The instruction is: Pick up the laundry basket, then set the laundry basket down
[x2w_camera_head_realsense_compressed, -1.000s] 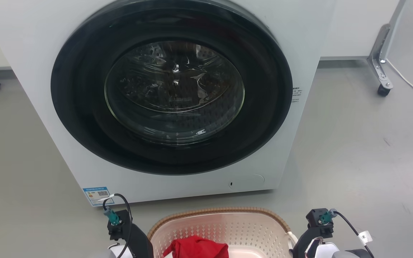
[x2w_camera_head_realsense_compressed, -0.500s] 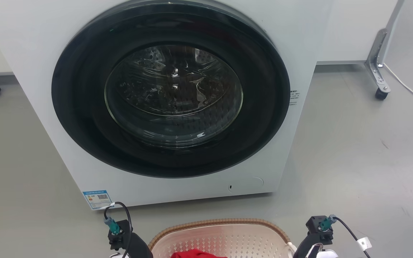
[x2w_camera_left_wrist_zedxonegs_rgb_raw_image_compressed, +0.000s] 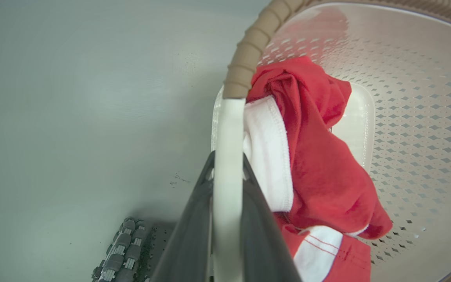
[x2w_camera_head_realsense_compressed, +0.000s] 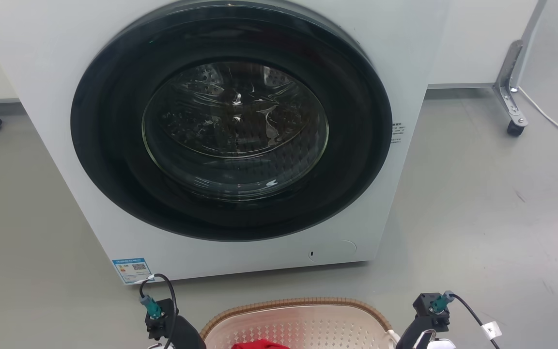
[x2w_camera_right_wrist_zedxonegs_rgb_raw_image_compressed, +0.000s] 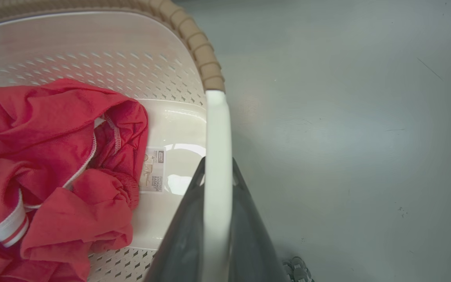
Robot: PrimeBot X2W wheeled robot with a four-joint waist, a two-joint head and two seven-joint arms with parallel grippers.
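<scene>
The washing machine stands ahead. Just before it, the laundry basket lies between the two arms. The left gripper is clamped on its left handle, and the right gripper is clamped on its right handle. A red garment lies inside.

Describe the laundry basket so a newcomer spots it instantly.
Find the white washing machine with the big dark round door. Directly before it is the laundry basket: cream perforated plastic, brown woven-look rim, red garment inside.
</scene>
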